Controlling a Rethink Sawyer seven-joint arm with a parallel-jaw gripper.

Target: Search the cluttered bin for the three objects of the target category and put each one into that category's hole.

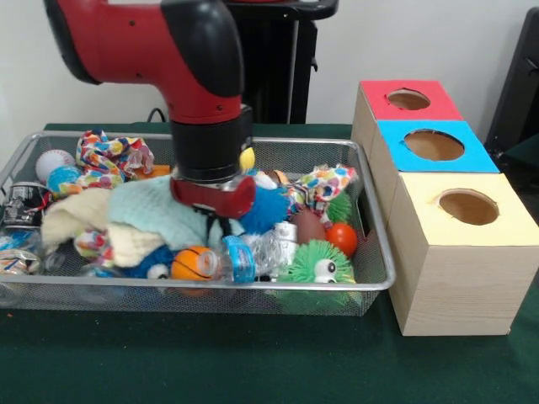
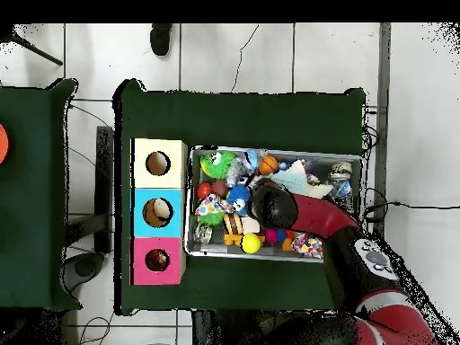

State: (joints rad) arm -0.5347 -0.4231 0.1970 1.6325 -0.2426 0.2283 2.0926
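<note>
Red arm's gripper (image 1: pixel 212 198) is reaching into the wire-mesh bin (image 1: pixel 375 282) among cloths and balls, its finger state impossible to tell; descending slowly is advisable, the three-holed box (image 1: pixel 455 210) standing just beside the bin

This looks like a robotics lab. A red and black robot arm (image 1: pixel 181 76) reaches over a green-covered bench (image 1: pixel 253 362) set up as a test rig: beside a wire-mesh bin (image 1: pixel 370 282) of mixed toys stands a row of wooden boxes (image 1: pixel 446 252) with colour-coded holes. Around the bench, cables (image 2: pixel 395 205) trail over a pale tiled floor (image 2: pixel 234 58).
</note>
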